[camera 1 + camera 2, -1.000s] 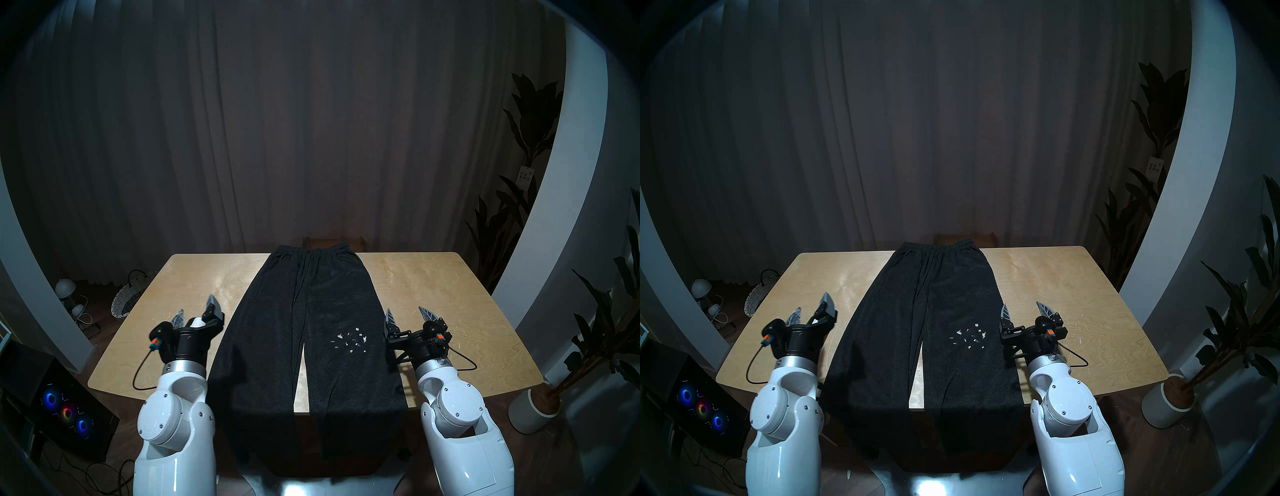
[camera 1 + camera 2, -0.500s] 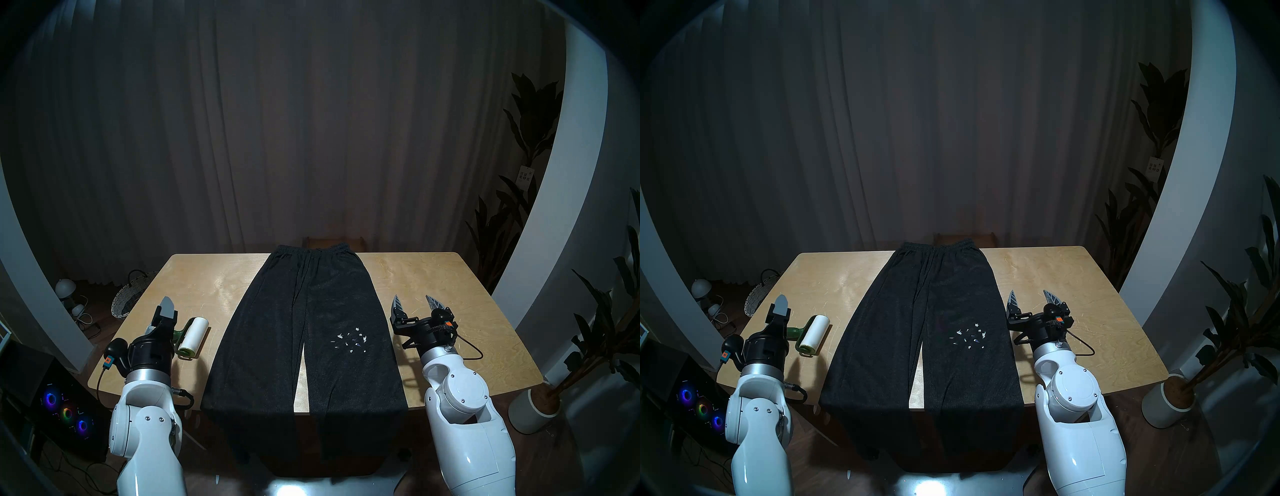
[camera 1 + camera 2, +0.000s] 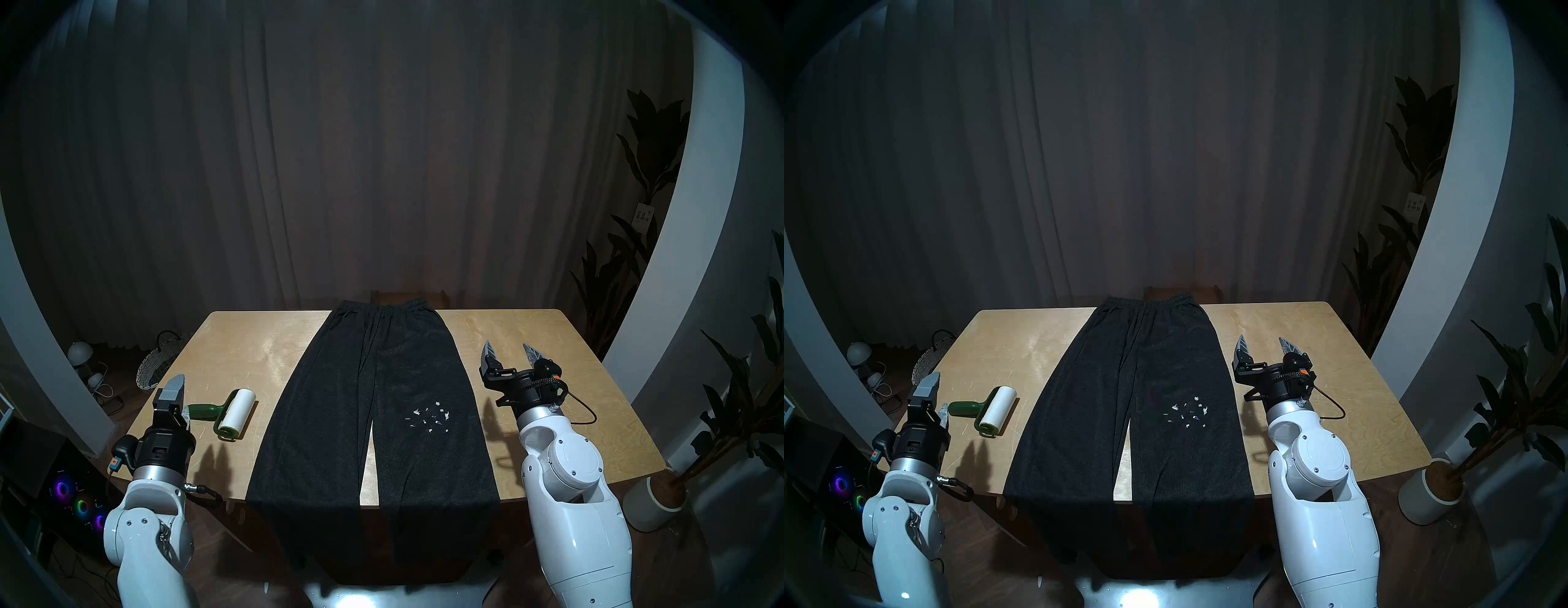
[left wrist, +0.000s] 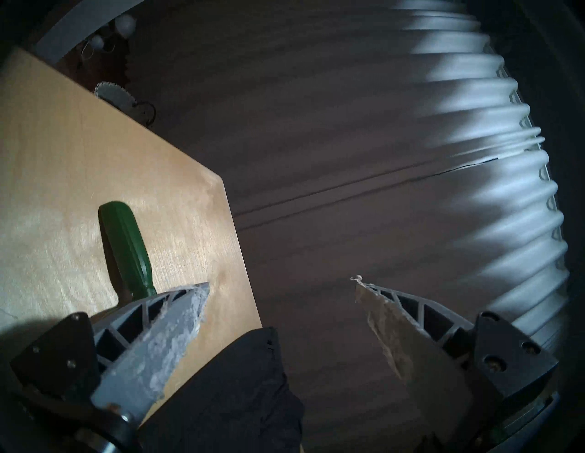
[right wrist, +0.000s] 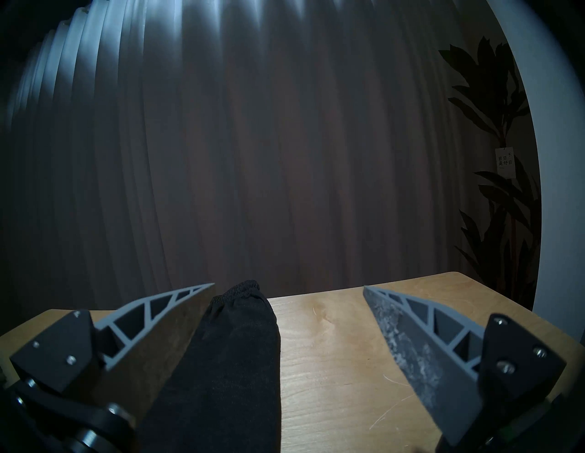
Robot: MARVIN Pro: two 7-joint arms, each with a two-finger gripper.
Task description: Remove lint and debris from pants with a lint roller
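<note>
The dark pants (image 3: 331, 403) lie flat down the middle of the wooden table (image 3: 551, 382), waistband at the far edge, legs hanging over the near edge. The white lint flecks (image 3: 428, 418) sit clustered on the pants' right leg. The lint roller (image 3: 237, 409) lies on the table left of the pants, its dark green handle (image 4: 126, 250) pointing left. My left gripper (image 3: 179, 399) is open and empty, turned on its side just left of the handle's end. My right gripper (image 3: 508, 348) is open and empty above the table, right of the pants.
A woven basket (image 3: 155, 365) and a small lamp (image 3: 80, 352) stand on the floor at the table's left. A computer case with glowing fans (image 3: 80, 505) is near my left arm. A potted plant (image 3: 653, 501) stands at the table's right corner.
My left arm has swung left and back from over the lint roller, uncovering it, and turned its gripper on its side. My right gripper has moved forward and slightly right. Both stayed open.
</note>
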